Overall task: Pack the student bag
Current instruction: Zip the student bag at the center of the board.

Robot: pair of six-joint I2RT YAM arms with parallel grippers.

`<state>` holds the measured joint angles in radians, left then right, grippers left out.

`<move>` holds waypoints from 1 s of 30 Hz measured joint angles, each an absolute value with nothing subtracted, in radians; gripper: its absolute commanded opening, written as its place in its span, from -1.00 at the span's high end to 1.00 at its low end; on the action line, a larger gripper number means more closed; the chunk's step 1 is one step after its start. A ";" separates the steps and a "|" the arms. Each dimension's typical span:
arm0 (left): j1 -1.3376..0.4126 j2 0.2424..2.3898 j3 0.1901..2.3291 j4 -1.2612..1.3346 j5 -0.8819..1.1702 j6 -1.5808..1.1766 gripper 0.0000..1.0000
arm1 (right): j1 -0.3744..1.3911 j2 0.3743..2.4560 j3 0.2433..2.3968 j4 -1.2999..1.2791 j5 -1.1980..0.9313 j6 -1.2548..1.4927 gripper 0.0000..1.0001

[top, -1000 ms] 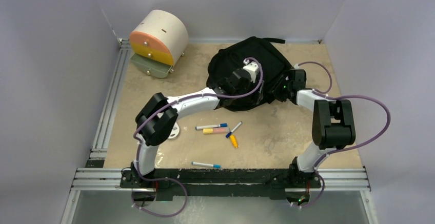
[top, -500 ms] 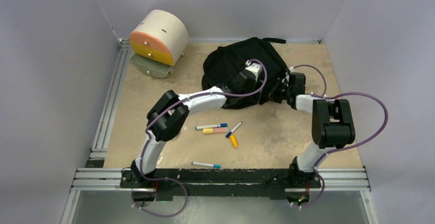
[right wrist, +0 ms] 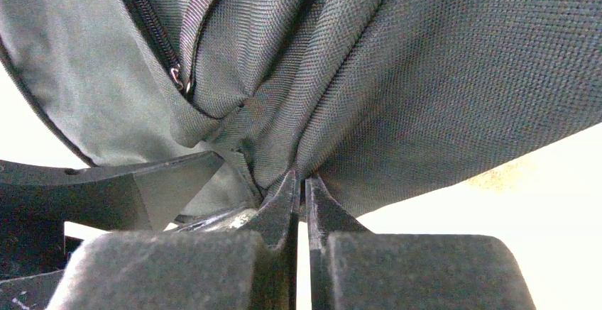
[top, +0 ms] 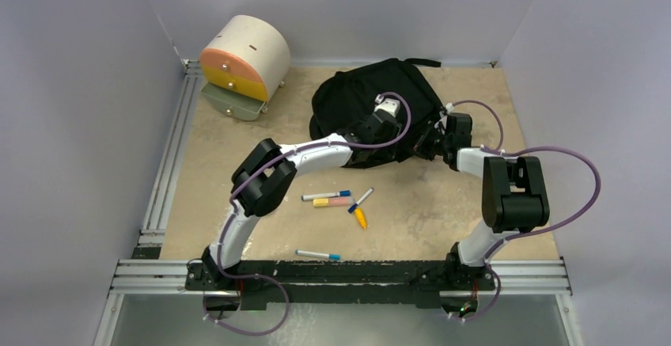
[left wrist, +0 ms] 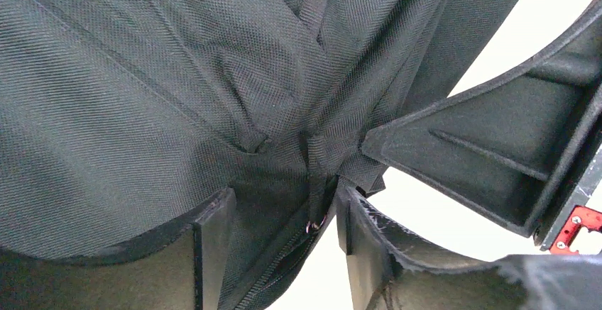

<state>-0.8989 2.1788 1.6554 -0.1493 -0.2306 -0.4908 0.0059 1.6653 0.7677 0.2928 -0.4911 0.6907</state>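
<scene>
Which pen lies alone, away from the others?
The white pen with blue ends, nearest the arm bases; the other four pens cluster together mid-table.

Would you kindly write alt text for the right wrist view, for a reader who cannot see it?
The right gripper is shut on a pinched fold of the student bag, whose black woven fabric fills most of the frame. A zipper with a small metal pull runs down the upper left, and pale table shows at the lower right.

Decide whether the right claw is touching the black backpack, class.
Touching. The right wrist view shows the right claw pinched shut on a fabric fold of the student bag.
</scene>
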 measured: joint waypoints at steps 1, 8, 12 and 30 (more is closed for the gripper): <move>-0.899 2.184 1.661 -0.152 -0.228 -0.496 0.00 | 0.006 1.665 0.766 0.294 -0.491 0.691 1.00; -0.899 2.200 1.677 -0.160 -0.208 -0.516 0.26 | 0.006 1.664 0.762 0.299 -0.491 0.690 1.00; -0.899 2.203 1.681 -0.166 -0.196 -0.517 0.61 | 0.006 1.664 0.760 0.299 -0.491 0.689 1.00; -0.901 2.134 1.576 -0.170 -0.232 -0.504 1.00 | 0.012 1.609 0.702 0.337 -0.437 0.741 1.00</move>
<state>-0.9009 2.1342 1.5757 -0.1696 -0.2321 -0.5041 0.0124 1.6089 0.7017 0.3367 -0.4370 0.7414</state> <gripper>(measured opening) 0.007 0.011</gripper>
